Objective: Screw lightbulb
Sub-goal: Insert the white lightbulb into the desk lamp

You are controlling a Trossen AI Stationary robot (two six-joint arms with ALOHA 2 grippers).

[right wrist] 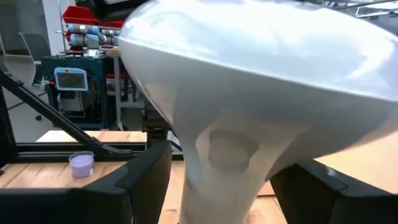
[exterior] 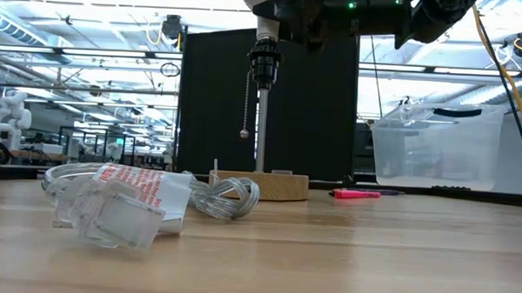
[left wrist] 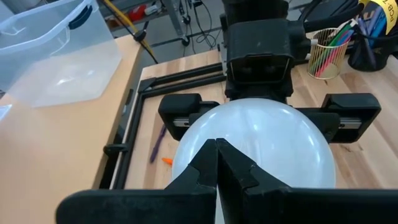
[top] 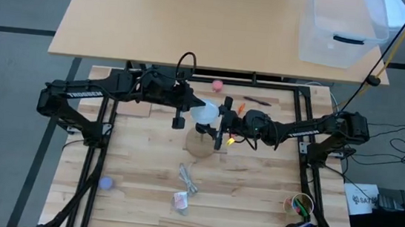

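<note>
The white lightbulb stands upright, globe up, above the black socket of a thin post on a round wooden disc. Its pale base shows just over the socket. My right gripper reaches in from the table's right, with its fingers on either side of the bulb's taper. My left gripper comes from the table's left. It is shut, its tips right at the globe. I cannot tell whether it touches the globe. My right gripper has the lightbulb's tapering neck, under the globe, between its two fingers. The fingers come in level from the table's right. The bulb stands upright, its base down at the socket. The fingers stand close against the neck; the contact itself is not plain.
On the table lie a small pink ball, a pen, a plastic packet with a cord, a purple cup and a pen holder. A clear bin stands on the far desk. A pull chain hangs beside the post.
</note>
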